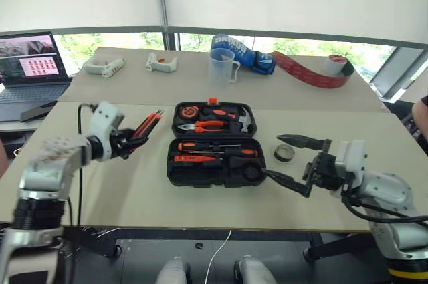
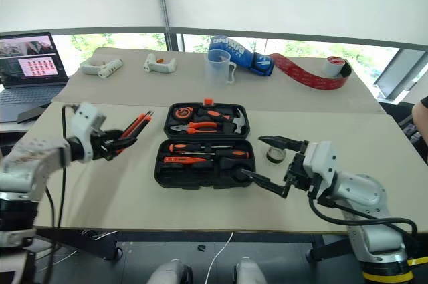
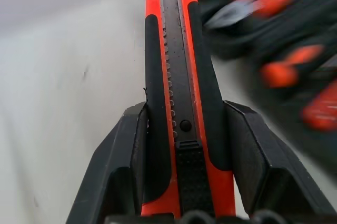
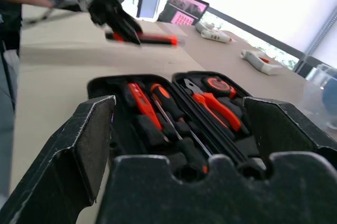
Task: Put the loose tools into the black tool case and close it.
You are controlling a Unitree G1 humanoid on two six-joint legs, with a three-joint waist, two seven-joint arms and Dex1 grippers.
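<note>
Beige table [image 1: 134, 197] spans the view under a window wall, a second table butted behind it carrying two white handles, a clear measuring jug [image 1: 223, 65], a blue pouch with white lettering too small to read, and a big red tape [image 1: 314, 73] trailing from its roll; a laptop stands on a separate surface off the left side. Black tool case [image 1: 212, 144] lies open at mid-table, lid flat toward the back so both moulded halves face up; pliers, a tape measure and a small hammer sit in the far half, screwdrivers [image 1: 214, 152] seated in the near half. Right hand [image 1: 294, 162] hovers just right of the case with its fingers spread wide and nothing between them, likely staged for the small black tape roll [image 1: 284, 153] lying on the table just beside the case. Left hand [image 1: 127, 142] is lifted left of the case, closed on the utility knife [image 1: 148, 123] near its rear end, blade end pointing toward the case, apparently ready to be carried to its recess. No legible marking on the knife body.
</note>
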